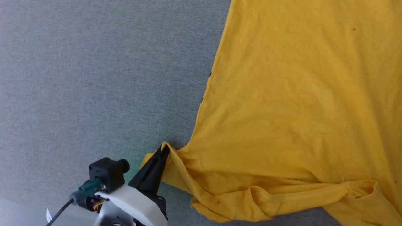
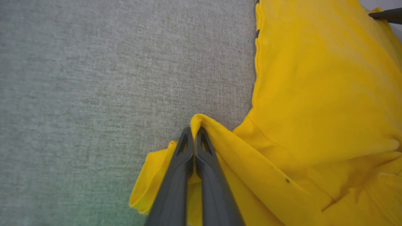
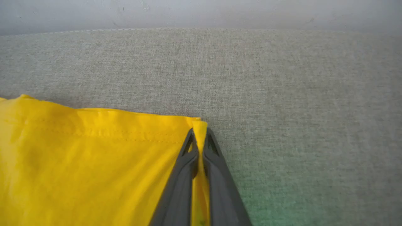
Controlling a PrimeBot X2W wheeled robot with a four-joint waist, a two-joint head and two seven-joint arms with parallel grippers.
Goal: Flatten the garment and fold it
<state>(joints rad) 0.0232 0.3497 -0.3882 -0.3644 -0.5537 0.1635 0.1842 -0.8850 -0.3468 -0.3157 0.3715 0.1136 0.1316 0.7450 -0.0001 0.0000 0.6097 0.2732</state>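
Observation:
The garment [image 1: 298, 110], a bright yellow T-shirt, lies spread over the right half of the head view on grey cloth, with bunched folds along its near edge. My left gripper [image 1: 165, 149] is shut on a pinched fold at the shirt's near left corner. The left wrist view has those fingers [image 2: 195, 131] pressed together with yellow cloth [image 2: 314, 94] draped over their tips. In the right wrist view my right gripper [image 3: 199, 133] is shut on the hemmed corner of the garment [image 3: 78, 163], a thin strip of cloth between its fingers.
A grey woven surface [image 1: 94, 78] stretches left of the shirt. In the right wrist view its far edge [image 3: 201, 29] meets a pale wall. The tip of another dark finger [image 2: 388, 15] pokes in at the top right of the left wrist view.

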